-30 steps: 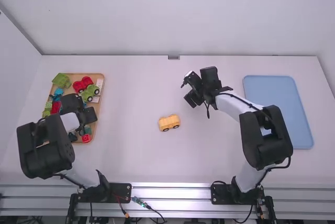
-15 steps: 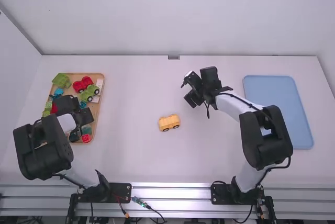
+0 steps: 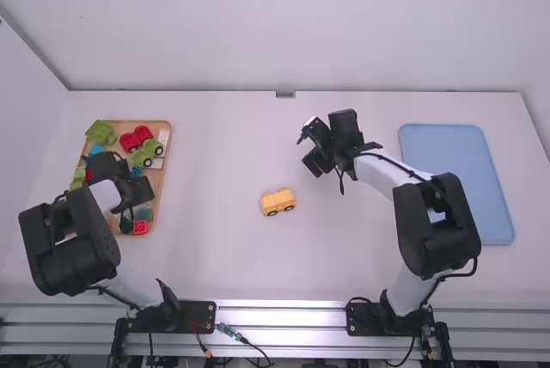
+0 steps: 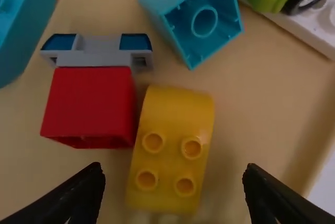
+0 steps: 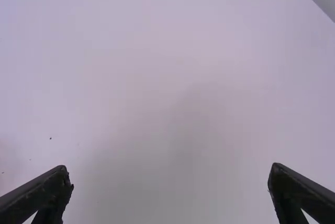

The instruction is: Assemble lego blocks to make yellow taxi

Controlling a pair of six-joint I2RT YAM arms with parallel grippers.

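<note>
Left gripper (image 3: 131,189) over wooden tray (image 4: 248,90), fingers spread wide, one to each side of the yellow block (image 4: 170,150); nothing held. Right gripper (image 3: 314,150) above white table, also wide, holding nothing. Yellow block: smooth glossy plastic, one piece, four round studs in two pairs, one end rounded and studless. Rounded end points away from left fingertips; long axis roughly parallel to fingers, slightly tilted. Lies in tray, just beside red block (image 4: 91,103), one, boxy, underside partly showing. Also: one teal block (image 4: 167,7), hollow side showing, one round tube; one grey piece (image 4: 99,51), two dark windows. Yellow car (image 3: 278,201): one, on table between the arms, two black wheels visible, long axis mostly left-right. One blue tray (image 3: 451,149), flat, rounded corners, right side.
</note>
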